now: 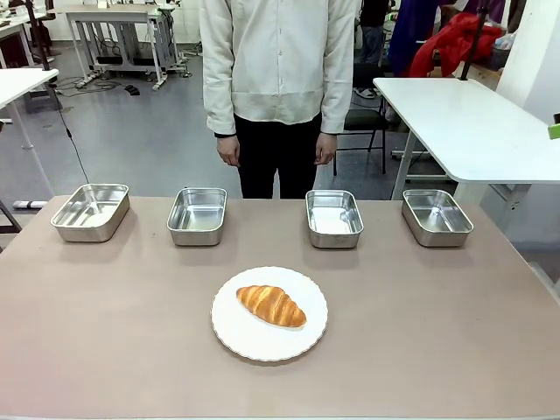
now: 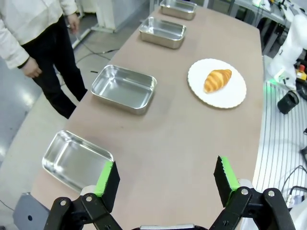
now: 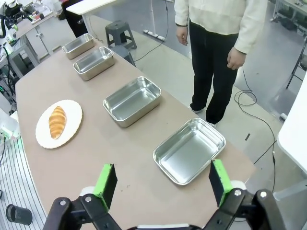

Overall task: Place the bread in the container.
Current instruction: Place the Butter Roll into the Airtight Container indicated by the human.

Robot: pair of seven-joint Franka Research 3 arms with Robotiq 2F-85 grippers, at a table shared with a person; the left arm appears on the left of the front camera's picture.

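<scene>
The left claw [image 2: 165, 165] hangs above one end of the table [image 2: 182, 143], its green-padded fingers spread wide with nothing between them. From it the outer left pan [image 2: 72, 160] lies at about 10 o'clock and the croissant [image 2: 217, 80] well off at 1 o'clock. The right claw [image 3: 162, 166] hangs above the opposite end, just as wide apart and gripping nothing, with the outer right pan [image 3: 189, 151] just past it at 1 o'clock and the croissant far off at 10 o'clock. In the front view the croissant lies on a white scallop-edged plate [image 1: 262, 346] near the middle of the table, its tips pointing to 10 and 4 o'clock, well apart from every pan. Beyond the plate the steel pans stand upright in a row near the far edge, each apart from its neighbour and bare inside: the outer left at 10 o'clock, the inner left pan [image 1: 197, 214] at 11, the inner right pan [image 1: 333, 217] at 1, the outer right at 2. Behind the far edge, at 12 o'clock, a person [image 1: 278, 61] in a pale shirt and dark trousers stands with both hands [image 1: 229, 150] hanging at the sides. Farther back, at 2 o'clock, stands a white side table [image 1: 464, 122].
</scene>
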